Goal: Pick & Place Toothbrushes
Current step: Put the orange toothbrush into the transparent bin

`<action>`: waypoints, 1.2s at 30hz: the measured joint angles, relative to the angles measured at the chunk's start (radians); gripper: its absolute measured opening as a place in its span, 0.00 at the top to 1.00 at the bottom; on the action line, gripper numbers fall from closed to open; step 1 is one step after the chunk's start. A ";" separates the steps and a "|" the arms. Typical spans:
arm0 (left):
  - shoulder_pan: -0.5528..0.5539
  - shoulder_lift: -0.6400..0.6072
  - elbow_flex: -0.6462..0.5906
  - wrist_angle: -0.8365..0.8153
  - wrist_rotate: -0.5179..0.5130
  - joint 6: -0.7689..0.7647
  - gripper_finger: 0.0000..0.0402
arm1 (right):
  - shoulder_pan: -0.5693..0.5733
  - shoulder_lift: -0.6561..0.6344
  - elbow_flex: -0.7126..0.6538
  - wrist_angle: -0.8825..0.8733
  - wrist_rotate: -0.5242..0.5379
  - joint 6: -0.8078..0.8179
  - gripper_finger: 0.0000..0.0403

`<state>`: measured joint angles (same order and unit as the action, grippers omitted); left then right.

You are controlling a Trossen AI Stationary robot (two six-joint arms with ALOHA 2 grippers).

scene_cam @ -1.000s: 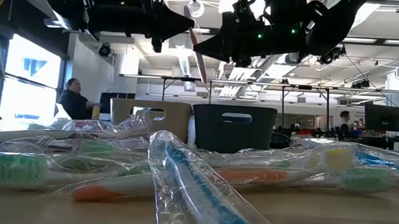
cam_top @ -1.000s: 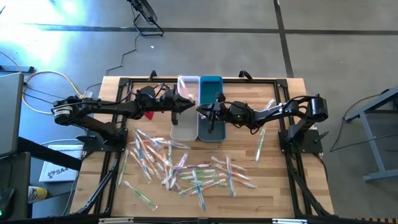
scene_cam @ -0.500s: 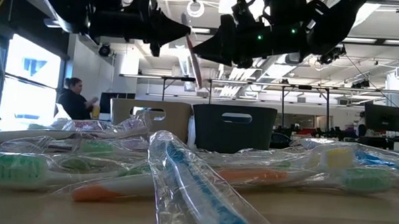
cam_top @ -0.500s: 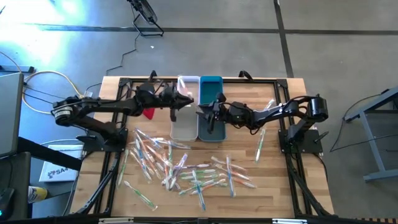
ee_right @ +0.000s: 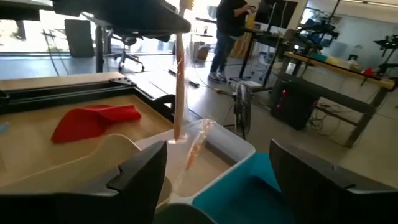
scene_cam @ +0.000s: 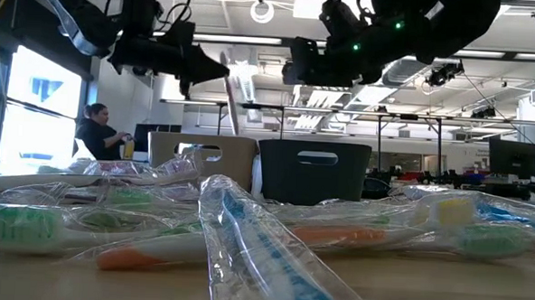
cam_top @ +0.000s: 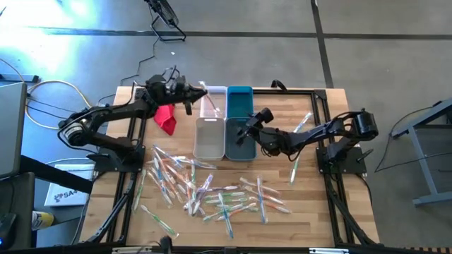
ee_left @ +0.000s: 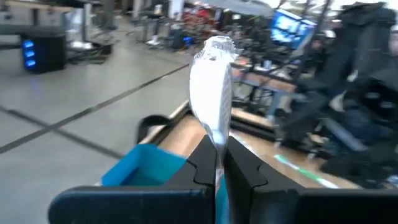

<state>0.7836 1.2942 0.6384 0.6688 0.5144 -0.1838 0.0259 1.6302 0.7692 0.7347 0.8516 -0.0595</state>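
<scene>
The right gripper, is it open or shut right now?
Open. The right gripper shows its two dark fingers spread wide apart above the bins, with nothing between them.

Left wrist view's pretty blurry, so the wrapped toothbrush (ee_left: 211,93) is just a white smear, handle colour unreadable. In the low view, the nearest toothbrushes (scene_cam: 263,249) get chopped off at the bottom edge.

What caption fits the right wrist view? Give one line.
Left tool dangles a wrapped toothbrush over the white bin, red cloth beside it, right tool open.
</scene>
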 joint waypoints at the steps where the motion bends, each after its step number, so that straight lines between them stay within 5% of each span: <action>1: 0.017 0.000 0.000 -0.010 0.000 0.003 0.99 | 0.010 0.000 0.000 -0.007 0.005 0.006 0.31; 10: 0.129 0.005 0.000 -0.040 0.000 0.000 0.99 | 0.071 0.000 0.000 -0.029 0.016 0.123 0.33; 24: 0.133 0.283 0.000 0.110 -0.006 -0.142 0.99 | 0.079 0.000 0.000 -0.028 0.013 0.137 0.33; 36: 0.133 0.353 0.000 0.120 -0.058 -0.189 0.98 | 0.050 0.000 0.000 -0.028 0.011 0.071 0.33</action>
<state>0.9165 1.6469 0.6384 0.7893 0.4559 -0.3725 0.0758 1.6299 0.7692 0.7063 0.8626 0.0112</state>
